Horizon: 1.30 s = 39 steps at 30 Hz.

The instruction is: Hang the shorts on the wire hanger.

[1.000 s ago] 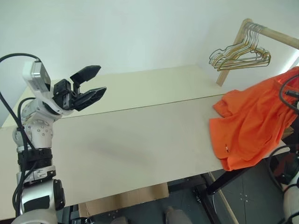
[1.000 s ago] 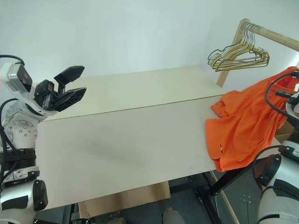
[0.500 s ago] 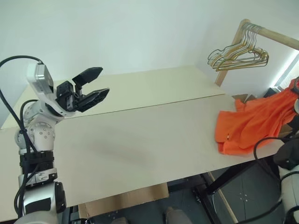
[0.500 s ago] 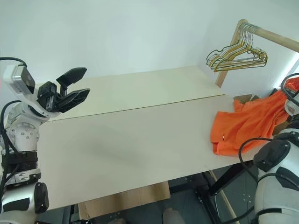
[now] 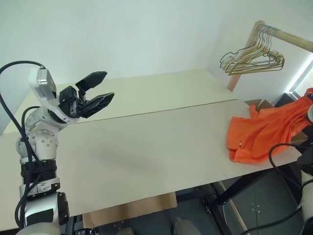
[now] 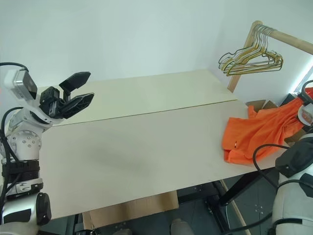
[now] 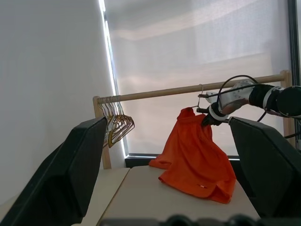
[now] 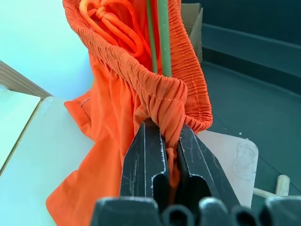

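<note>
While the right gripper (image 8: 162,141) pinched the gathered waistband of the bright orange fabric shorts (image 5: 261,134) at the right edge of the frame, half the cloth trailed over the pale wooden table's (image 5: 146,147) right end. A thin greenish wire hanger (image 8: 160,33) ran inside the waistband; a tug might slip it free. The left gripper (image 5: 98,90), jaws wide and empty, had bare tabletop ahead. The golden hangers (image 5: 252,56) hung upper right.

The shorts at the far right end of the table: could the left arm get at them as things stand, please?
Probably not. The left gripper hovers open over the table's opposite end, nothing between but bare tabletop, while the right gripper pinches the shorts' waistband beyond the right edge.
</note>
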Available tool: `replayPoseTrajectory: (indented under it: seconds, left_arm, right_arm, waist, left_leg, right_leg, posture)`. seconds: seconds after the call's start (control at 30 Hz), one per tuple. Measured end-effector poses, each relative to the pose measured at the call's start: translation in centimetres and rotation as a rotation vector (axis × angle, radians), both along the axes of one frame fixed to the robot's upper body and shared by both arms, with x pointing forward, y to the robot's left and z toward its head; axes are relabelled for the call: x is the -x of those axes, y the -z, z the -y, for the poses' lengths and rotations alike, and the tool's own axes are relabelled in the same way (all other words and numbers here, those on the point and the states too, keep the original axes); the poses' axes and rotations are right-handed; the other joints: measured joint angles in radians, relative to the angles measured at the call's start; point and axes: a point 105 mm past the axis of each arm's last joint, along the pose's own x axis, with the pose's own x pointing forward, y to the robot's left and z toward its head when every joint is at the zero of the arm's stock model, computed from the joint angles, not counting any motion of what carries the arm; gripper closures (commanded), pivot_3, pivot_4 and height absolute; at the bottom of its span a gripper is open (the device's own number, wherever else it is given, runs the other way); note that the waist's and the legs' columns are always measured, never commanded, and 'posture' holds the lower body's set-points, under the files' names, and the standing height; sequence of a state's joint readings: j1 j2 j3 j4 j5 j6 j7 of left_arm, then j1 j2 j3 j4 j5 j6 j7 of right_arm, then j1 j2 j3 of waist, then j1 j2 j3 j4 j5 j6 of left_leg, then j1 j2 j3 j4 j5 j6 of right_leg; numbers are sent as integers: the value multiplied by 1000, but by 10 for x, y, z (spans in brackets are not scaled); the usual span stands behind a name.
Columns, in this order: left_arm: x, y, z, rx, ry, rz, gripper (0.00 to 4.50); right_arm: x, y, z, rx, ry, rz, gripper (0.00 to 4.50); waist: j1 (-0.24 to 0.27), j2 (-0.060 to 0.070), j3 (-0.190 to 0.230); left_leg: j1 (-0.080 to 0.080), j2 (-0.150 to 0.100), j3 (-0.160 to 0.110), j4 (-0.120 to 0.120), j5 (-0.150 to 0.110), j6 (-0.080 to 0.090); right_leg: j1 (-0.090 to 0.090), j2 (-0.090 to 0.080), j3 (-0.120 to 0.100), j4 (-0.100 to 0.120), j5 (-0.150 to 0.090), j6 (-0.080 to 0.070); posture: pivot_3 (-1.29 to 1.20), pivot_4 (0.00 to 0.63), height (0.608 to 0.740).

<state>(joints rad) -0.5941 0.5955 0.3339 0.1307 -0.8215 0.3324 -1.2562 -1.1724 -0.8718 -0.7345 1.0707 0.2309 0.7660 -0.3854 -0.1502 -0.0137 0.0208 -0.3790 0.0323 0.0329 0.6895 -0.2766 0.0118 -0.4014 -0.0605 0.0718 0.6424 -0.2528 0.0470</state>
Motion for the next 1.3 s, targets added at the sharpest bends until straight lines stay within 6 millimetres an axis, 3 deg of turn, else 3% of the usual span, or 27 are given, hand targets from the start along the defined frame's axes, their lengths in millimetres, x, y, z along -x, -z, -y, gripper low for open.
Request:
replayPoseTrajectory:
  seconds: [0.17, 0.4, 0.6, 0.77, 0.87, 1.07, 1.2, 1.3]
  left_arm:
    - [0, 0, 1, -2, 4, 1, 20]
    - [3, -2, 4, -5, 20, 11, 0]
    - [3, 0, 7, -5, 28, 10, 0]
    - [2, 2, 11, -15, 35, 3, 0]
    - [1, 4, 12, -25, 35, -2, 0]
    - [0, 5, 14, -33, 34, -8, 0]
    - [0, 5, 13, -31, 30, -9, 0]
    - [0, 8, 10, -36, 10, -21, 0]
  right_arm:
    - [-2, 3, -1, 67, -32, -55, 4500]
    - [-1, 16, -2, 131, -33, -141, 2144]
    - [7, 12, 6, 212, 35, -200, 29]
    - [18, -4, 10, 453, 159, -322, 29]
    - [21, -39, 3, 679, 248, -342, 29]
    - [23, -107, -28, 1064, 363, -248, 29]
    - [13, -117, -40, 1170, 300, -163, 29]
    - [-5, -119, -56, 1242, 150, -75, 29]
  waist:
    - [-2, 0, 0]
    - [-2, 1, 0]
    - [-2, 1, 0]
    - [-4, 2, 1]
    - [-5, 5, 1]
    - [-5, 5, 1]
    - [-3, 5, 1]
    - [-4, 5, 1]
  left_leg:
    - [0, 0, 0, 0, 0, 0]
    - [0, 0, 0, 0, 0, 0]
    - [0, 0, 0, -2, 0, 0]
    - [1, 0, 0, -2, 0, 0]
    - [1, 0, -2, -2, 0, 0]
    - [2, 0, -3, -3, 0, 0]
    - [3, 0, -3, -3, 0, 0]
    - [3, 0, -3, -3, 0, 0]
  right_leg:
    - [0, 0, 0, -1, 1, 1]
    - [0, 0, 1, 0, 1, 1]
    - [0, 0, 1, -1, 1, 1]
    - [-1, 0, 2, 1, 1, 1]
    - [-2, 0, 4, 1, 1, 1]
    - [-2, 0, 4, 1, 1, 1]
    - [-1, 0, 4, 1, 1, 1]
    - [-1, 0, 4, 1, 1, 1]
  posture:
    - [-78, 0, 740]
    - [-79, 0, 740]
    - [-85, 0, 740]
    - [-87, 0, 740]
    - [-85, 0, 740]
    - [-77, 0, 740]
    - [-67, 0, 740]
    - [-58, 0, 740]
